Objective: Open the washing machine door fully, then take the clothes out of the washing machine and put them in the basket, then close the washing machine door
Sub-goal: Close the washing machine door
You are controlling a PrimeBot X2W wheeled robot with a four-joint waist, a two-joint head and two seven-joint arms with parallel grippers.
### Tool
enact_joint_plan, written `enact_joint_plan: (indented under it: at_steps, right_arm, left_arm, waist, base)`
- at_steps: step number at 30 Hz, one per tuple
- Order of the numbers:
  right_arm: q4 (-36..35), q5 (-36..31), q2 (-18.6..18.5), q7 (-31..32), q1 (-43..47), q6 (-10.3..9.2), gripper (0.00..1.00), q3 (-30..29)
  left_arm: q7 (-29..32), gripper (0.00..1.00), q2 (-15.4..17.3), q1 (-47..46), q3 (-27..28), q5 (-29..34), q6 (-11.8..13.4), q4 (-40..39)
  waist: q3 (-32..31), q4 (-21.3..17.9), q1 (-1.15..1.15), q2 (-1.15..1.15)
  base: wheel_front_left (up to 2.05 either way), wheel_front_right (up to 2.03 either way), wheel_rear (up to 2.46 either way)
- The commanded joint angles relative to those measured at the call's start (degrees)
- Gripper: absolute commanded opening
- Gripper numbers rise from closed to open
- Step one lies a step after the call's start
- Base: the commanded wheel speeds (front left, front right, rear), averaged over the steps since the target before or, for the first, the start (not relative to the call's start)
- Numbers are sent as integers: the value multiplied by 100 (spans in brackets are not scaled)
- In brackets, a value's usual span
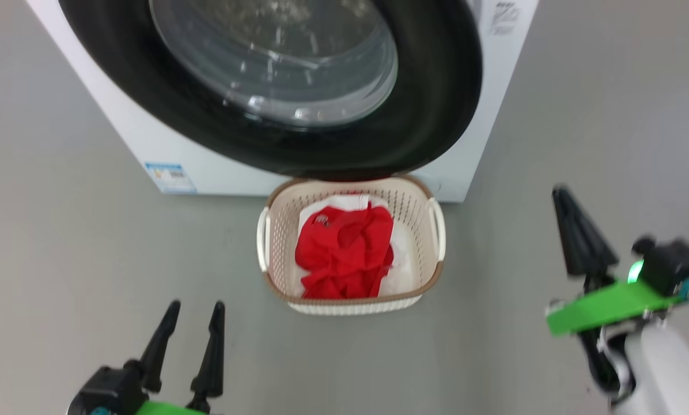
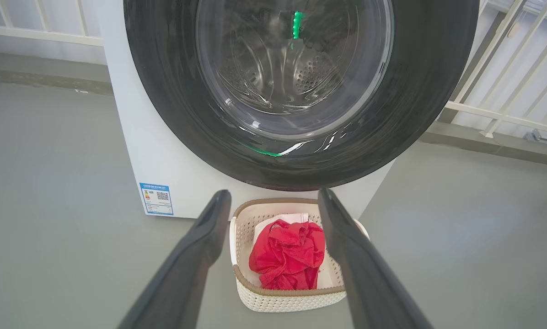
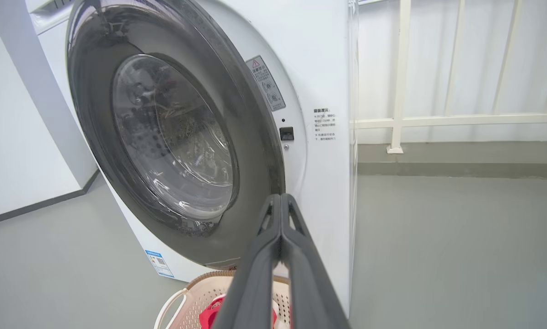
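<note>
Grey smooth floor [image 1: 62, 259] lies under everything. At lower left, the left gripper [image 1: 197, 305] has its dark fingers spread and empty. At right, the right gripper [image 1: 560, 196] has its fingers pressed together on nothing. Mid-frame stands the cream perforated plastic basket [image 1: 350, 307], with bright red clothes [image 1: 344, 253] inside. Behind it at the top is the big white washing machine [image 1: 148, 138], its round black-rimmed glass door [image 1: 436, 86] standing open at the front; it is not latched.

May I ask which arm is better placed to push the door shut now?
Right, probably: the right claw, shut, points at the ajar door's free edge, while the left claw, open, faces the basket.
</note>
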Motion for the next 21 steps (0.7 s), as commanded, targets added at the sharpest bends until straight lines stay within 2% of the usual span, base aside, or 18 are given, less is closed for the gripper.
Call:
enact_joint_plan:
  at_steps: [1, 9, 21]
  right_arm:
    - [-163, 122, -86, -37, -265, 42, 0, 168]
    - [-227, 210, -360, -37, -1253, 42, 0, 232]
    - [-176, 246, -754, -37, -2000, 42, 0, 573]
  left_arm:
    - [-46, 100, 22, -215, 148, -75, -26, -172]
    - [-46, 100, 22, -639, -160, -275, 96, -327]
    - [-46, 100, 22, -1119, -619, -513, 274, -533]
  waist:
    - [359, 197, 0, -1]
    - [1023, 457, 0, -1]
    - [1667, 819, 0, -1]
  base:
    - [0, 0, 0]
    - [0, 0, 0]
    - [0, 0, 0]
